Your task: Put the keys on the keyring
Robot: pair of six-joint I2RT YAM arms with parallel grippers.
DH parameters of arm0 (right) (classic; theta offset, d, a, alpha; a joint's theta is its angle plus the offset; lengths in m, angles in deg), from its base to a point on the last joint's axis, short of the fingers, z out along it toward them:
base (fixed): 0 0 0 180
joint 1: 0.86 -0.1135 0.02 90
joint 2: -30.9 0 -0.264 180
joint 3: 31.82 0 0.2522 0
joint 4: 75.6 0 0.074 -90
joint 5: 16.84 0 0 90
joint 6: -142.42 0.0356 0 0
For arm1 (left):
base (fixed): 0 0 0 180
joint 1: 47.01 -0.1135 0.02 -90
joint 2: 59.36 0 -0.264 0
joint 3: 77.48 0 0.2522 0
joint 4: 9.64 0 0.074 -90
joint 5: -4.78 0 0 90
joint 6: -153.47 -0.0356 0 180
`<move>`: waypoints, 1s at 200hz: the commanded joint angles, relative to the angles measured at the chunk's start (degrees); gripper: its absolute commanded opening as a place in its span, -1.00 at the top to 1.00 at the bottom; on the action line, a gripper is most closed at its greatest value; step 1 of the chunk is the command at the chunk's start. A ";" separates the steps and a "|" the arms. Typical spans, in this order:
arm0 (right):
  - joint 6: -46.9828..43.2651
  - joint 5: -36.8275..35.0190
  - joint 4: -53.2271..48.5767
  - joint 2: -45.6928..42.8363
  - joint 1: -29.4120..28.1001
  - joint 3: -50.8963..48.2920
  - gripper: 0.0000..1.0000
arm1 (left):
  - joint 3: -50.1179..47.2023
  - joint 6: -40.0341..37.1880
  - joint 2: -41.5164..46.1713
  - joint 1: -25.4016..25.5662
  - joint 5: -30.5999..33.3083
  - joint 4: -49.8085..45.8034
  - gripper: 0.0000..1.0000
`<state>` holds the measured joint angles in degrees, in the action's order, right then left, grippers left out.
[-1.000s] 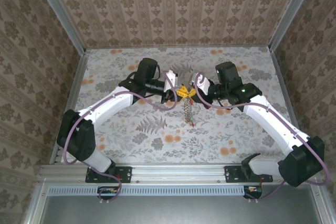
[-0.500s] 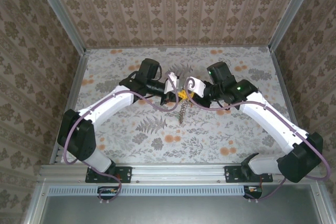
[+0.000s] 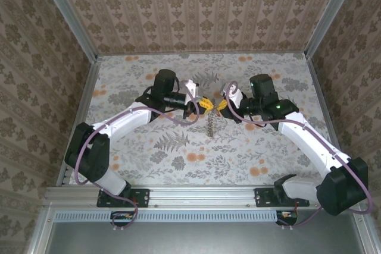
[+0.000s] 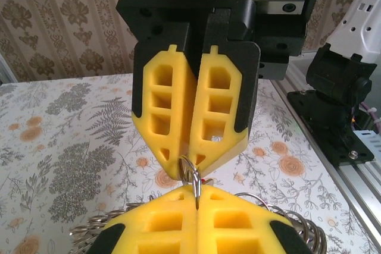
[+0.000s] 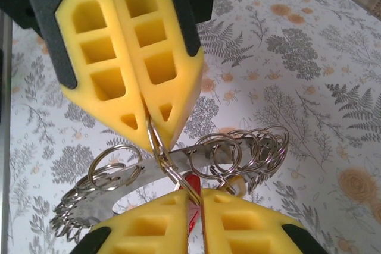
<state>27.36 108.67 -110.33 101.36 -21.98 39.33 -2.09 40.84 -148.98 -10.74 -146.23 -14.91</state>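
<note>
Where the arms meet: left gripper (image 3: pixel 202 104) and right gripper (image 3: pixel 221 105), tip to tip above the table (image 3: pixel 149 153).
Left gripper: clamped tight on a small loop of the keyring (image 3: pixel 211 124).
Right gripper: narrow, nipping that same loop from the other side.
Keyring: dangling straight below the pinch, long axis lying roughly level, crosswise beneath the fingertips.
Red head: a key (image 5: pixel 191 191), seemingly hanging below the right fingertips.
</note>
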 commanded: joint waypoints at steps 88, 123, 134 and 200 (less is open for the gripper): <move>18.30 7.76 4.60 2.08 2.95 -0.19 1.00 | -2.32 5.70 1.91 -0.06 -1.74 12.57 1.00; 26.99 11.69 -1.21 6.22 4.11 3.11 1.00 | -5.15 7.00 2.41 0.03 0.83 19.62 1.00; 30.84 13.23 -2.22 7.96 4.94 3.81 1.00 | -5.95 7.67 2.45 0.16 1.93 22.49 1.00; 44.96 19.49 2.27 14.90 7.11 3.13 1.00 | -8.12 11.47 0.34 0.38 3.14 31.60 1.00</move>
<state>64.43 127.09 -109.61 113.95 -15.75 42.60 -10.61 49.91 -149.18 -11.31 -140.66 6.80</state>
